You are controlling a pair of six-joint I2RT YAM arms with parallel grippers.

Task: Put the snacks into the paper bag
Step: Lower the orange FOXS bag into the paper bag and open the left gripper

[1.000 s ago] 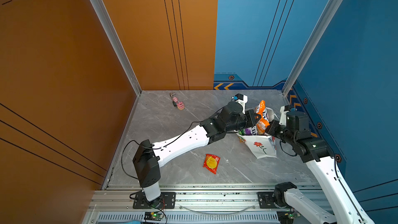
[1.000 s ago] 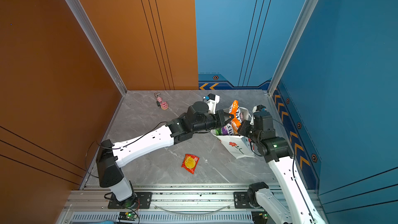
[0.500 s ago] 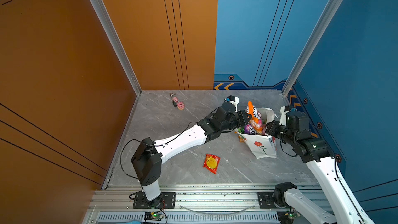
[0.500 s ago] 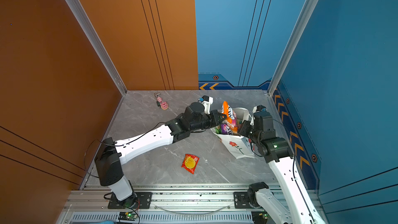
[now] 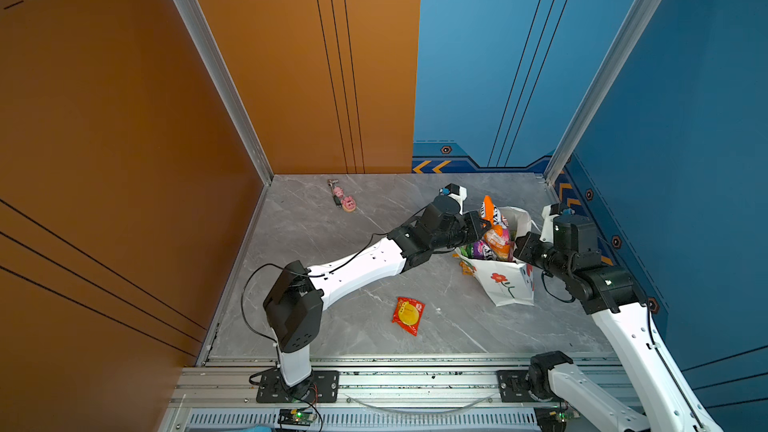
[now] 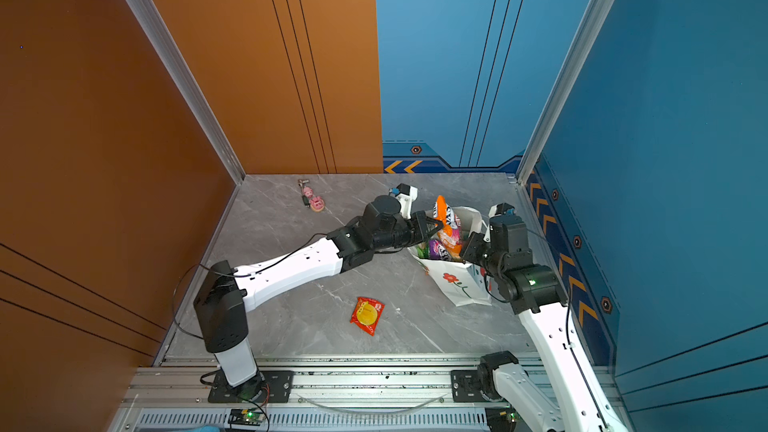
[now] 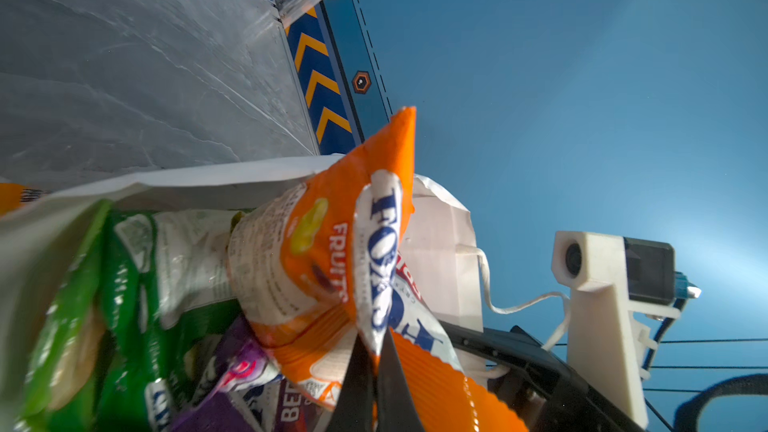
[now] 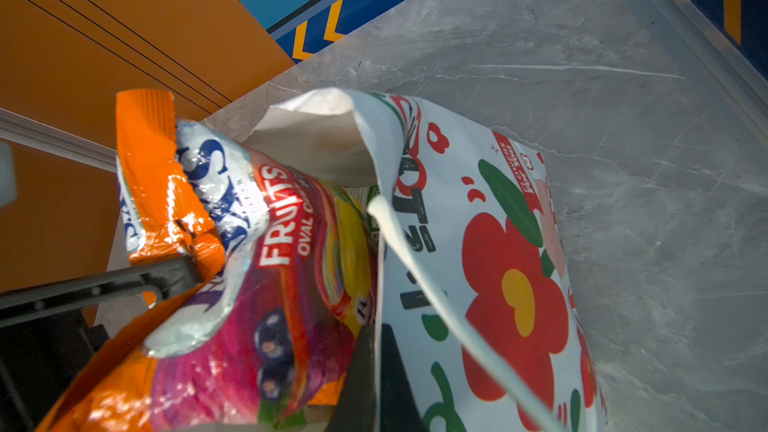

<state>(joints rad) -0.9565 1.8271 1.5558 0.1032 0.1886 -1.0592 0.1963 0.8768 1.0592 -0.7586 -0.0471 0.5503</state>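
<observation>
Pulls orange packet (image 5: pixel 493 222) slightly back leftward from a second ago, lower end already among other snacks (image 7: pixel 137 276) inside paper bag (image 5: pixel 509 288). Grips its crimped edge with left gripper (image 7: pixel 376 338) clamped shut, likely to steer it down. Pinches bag rim with right gripper (image 8: pixel 376 334) closed, holding mouth open. Leaves red-yellow packet (image 5: pixel 408 315) on grey marbled tabletop (image 5: pixel 299 251), well apart; works boxed in by orange wall (image 5: pixel 124 118) and blue walls (image 5: pixel 498 56).

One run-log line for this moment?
left gripper: shut on orange bag | right gripper: shut on paper bag rim | red-yellow packet: on table, outside
</observation>
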